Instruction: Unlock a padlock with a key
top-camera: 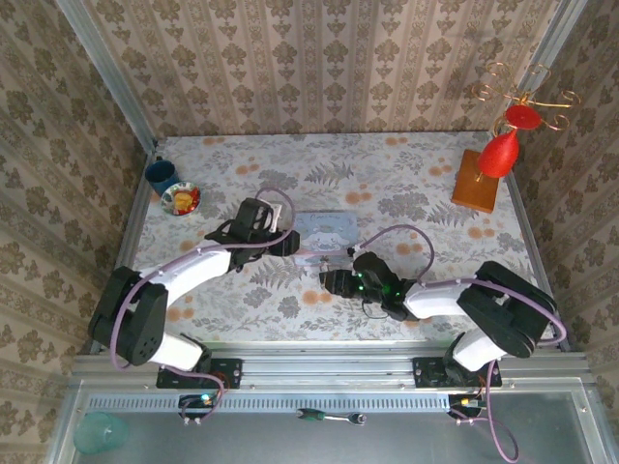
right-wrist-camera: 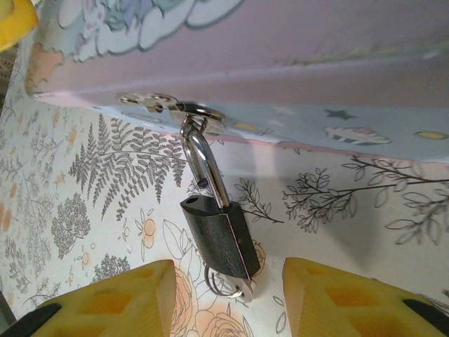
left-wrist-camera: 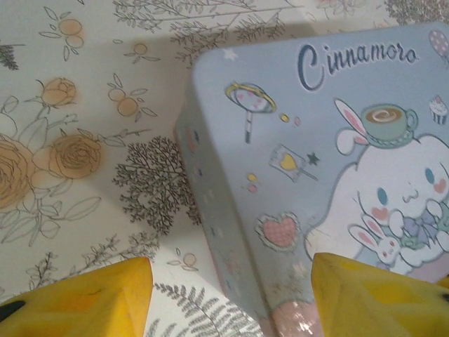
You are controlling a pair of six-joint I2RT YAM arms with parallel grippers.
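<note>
The padlock (right-wrist-camera: 221,239) has a dark body and a thin silver shackle (right-wrist-camera: 203,165) hooked through the hasp (right-wrist-camera: 175,109) of a pastel cartoon tin (right-wrist-camera: 280,49). One shackle leg stands out of its hole in the body. The key (right-wrist-camera: 240,286), on a wire ring, sticks in the bottom of the padlock. My right gripper (right-wrist-camera: 228,298) is open, a yellow finger (right-wrist-camera: 112,302) on each side just below the padlock, not touching it. My left gripper (left-wrist-camera: 228,302) is open and straddles the tin's (left-wrist-camera: 316,140) near corner. From above, the left gripper (top-camera: 280,242) and right gripper (top-camera: 334,280) flank the tin (top-camera: 324,230).
A blue cup (top-camera: 160,174) and a small dish (top-camera: 181,199) stand at the table's far left. A wooden block (top-camera: 477,181) with red ornaments (top-camera: 500,155) on wire stands at the far right. Cables loop over the floral cloth near both arms.
</note>
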